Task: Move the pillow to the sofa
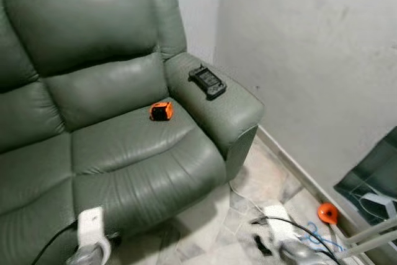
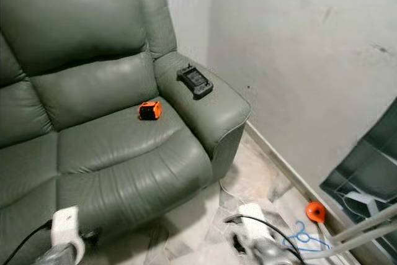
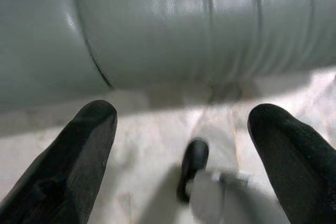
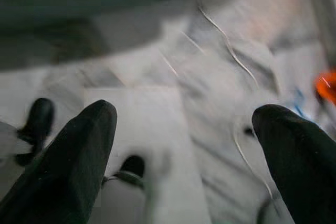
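Nearest to me were my own two arms, hanging low at the near edge: my left gripper (image 3: 181, 145) had its jaws wide apart over pale floor just in front of the sofa's base, and my right gripper (image 4: 184, 150) likewise hung with jaws apart above the marble floor (image 1: 260, 175), holding nothing.

Beyond them the green leather sofa (image 1: 111, 134) took up the whole left and far side. On its right armrest lay a black handheld device (image 1: 208, 82), and on the seat cushion near that armrest sat a small orange and black object (image 1: 161, 111). To the right, by the wall, a thin cable, a blue clothes hanger and an orange round thing (image 1: 327, 213) lay on the floor.

I could see no pillow anywhere; I would have to look for it elsewhere. I judged it would be light, soft and yielding, so a corner or a pinched fold of edge would suit the jaws best.
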`<state>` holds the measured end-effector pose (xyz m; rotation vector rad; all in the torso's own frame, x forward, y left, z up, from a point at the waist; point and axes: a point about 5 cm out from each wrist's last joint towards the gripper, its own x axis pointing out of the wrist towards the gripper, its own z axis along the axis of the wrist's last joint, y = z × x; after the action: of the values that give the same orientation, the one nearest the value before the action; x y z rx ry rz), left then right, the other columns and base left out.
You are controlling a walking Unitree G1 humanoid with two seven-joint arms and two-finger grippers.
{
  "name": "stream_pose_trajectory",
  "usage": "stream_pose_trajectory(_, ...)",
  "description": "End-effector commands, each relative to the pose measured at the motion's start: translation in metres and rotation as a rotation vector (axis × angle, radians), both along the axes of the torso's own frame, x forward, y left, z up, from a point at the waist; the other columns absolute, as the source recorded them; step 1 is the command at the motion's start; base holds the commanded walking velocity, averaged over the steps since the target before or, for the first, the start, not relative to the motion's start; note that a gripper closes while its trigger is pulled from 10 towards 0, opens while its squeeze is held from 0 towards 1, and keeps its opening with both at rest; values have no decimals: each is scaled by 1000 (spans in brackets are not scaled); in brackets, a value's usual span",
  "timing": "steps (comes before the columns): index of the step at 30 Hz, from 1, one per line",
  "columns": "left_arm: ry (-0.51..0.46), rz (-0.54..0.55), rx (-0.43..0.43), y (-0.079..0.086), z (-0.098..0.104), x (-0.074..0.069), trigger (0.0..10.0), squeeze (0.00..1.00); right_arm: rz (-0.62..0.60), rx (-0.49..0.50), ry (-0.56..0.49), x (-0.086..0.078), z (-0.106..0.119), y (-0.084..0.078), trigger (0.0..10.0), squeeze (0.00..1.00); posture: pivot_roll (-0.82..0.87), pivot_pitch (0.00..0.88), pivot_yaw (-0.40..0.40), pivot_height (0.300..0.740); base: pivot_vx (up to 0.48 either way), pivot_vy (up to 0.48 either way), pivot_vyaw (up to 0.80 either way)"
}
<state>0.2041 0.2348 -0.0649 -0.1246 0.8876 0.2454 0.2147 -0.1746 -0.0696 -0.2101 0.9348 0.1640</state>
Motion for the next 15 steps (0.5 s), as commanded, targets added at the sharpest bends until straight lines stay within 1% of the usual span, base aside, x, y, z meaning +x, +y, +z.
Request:
stream_pose_trajectory(1,13,-24,7,-3,-2,-2,10000,0,-13,-20,20,-6,-2,-10,10000,0,-74,0,-3,720,0,0,800)
stream_pose_trajectory(6,67,-84,12,-11,-8,-9,10000,0,-11,-22,22,-6,-3,-10,10000,0,-76,0,-2,720,0,0,800)
stream_pose_trajectory(11,95,-88,9,-12,-11,-13,10000,0,-7,-24,24,-7,-3,-10,10000,0,-75,0,-3,720,0,0,800)
stream_pose_trajectory(15,100,-104,12,-12,-11,-14,10000,0,-2,-26,27,-8,-3,-9,10000,0,-73,0,-4,720,0,0,800)
